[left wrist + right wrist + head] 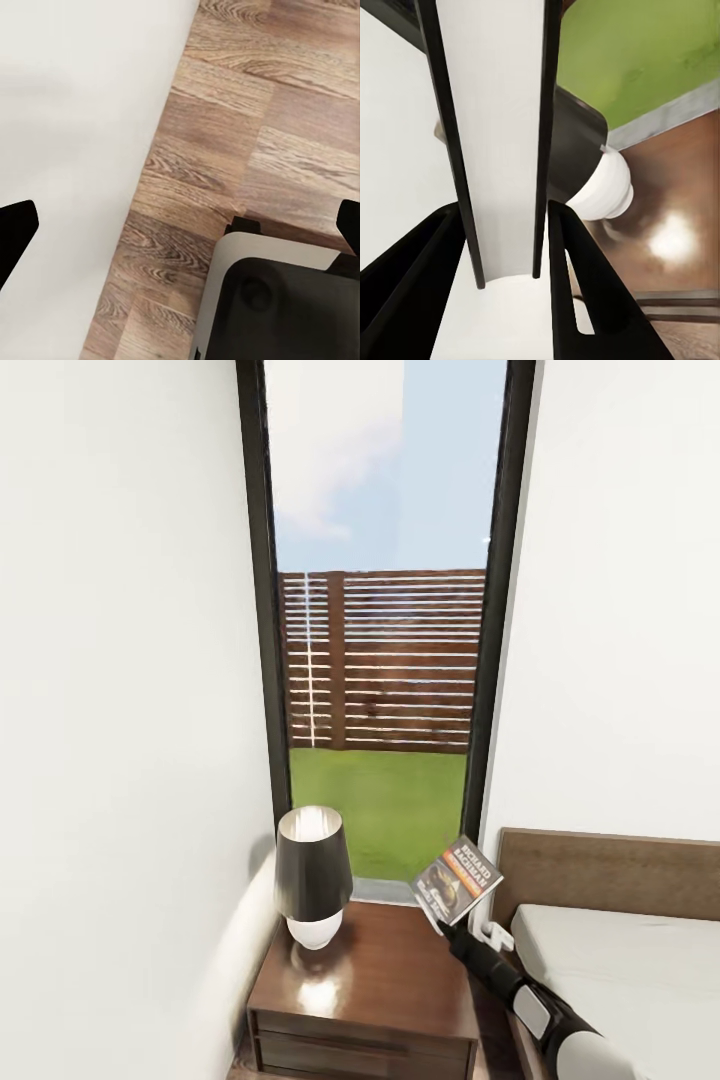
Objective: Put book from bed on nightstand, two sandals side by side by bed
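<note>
While the right gripper (447, 925) pinches the book (457, 882) edge-on above the nightstand (400, 980), just beside the lamp (313, 875), a careless lowering could knock that lamp (my guess). Right wrist view adds the fingers (585, 285) clamping pages; the left gripper's (180, 225) fingers are spread over the floor (225, 135).

Bright daylight via window (385, 630); glare on nightstand (390, 980) (soft render)
</note>
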Robot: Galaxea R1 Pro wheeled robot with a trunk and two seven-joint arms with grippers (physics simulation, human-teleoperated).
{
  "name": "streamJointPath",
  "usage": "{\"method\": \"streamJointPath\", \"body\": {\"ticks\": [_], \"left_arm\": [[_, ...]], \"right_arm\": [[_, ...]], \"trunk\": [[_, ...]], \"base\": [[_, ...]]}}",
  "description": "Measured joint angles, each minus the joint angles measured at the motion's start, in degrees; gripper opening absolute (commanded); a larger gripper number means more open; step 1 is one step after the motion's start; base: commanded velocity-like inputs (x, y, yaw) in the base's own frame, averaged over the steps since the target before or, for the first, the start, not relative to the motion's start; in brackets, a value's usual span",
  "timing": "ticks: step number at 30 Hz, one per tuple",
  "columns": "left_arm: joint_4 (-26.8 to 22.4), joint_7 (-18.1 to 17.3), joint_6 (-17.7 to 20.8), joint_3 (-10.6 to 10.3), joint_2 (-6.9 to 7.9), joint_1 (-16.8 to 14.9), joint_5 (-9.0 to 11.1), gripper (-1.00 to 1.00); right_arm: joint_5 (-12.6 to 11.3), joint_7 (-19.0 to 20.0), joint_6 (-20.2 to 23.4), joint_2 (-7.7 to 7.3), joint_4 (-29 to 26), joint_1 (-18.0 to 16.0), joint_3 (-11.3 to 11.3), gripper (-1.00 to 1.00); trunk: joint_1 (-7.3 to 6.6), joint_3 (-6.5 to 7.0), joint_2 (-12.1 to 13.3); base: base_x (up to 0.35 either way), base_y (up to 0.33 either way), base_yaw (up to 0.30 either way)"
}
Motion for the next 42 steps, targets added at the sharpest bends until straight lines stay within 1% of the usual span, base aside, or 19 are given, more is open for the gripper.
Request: {"method": "streamJointPath", "body": {"ticks": [7, 14, 25, 35, 42], "left_arm": [[0.0, 0.0, 0.1, -0.1, -0.03, 0.0, 0.0, 1.0], [0.0, 0.0, 0.1, -0.1, -0.04, 0.0, -0.1, 1.0], [0.0, 0.0, 0.1, -0.1, -0.04, 0.0, -0.1, 1.0], [0.0, 0.0, 0.0, 0.0, 0.01, 0.0, -0.1, 1.0], [0.0, 0.0, 0.0, -0.1, 0.03, 0.0, -0.1, 1.0]], "right_arm": [[0.1, -0.1, 0.2, -0.16, 0.0, 0.3, 0.0, -1.0], [0.0, 0.3, 0.2, -0.88, 0.0, 0.4, -0.1, -1.0], [-0.1, 0.7, 0.1, -0.93, 0.0, 0.7, -0.1, -1.0], [0.0, 0.8, 0.2, -1.06, 0.1, 0.8, 0.0, -1.0], [0.1, 0.9, 0.4, -1.08, 0.3, 0.8, 0.1, -1.0]], "trunk": [[0.0, 0.0, 0.0], [0.0, 0.0, 0.0], [0.0, 0.0, 0.0], [-0.02, 0.0, 0.0], [-0.01, 0.0, 0.0]], "base": [[0.0, 0.0, 0.0], [0.0, 0.0, 0.0], [0.009, 0.0, 0.0], [0.196, 0.0, 0.0], [0.083, 0.0, 0.0]]}}
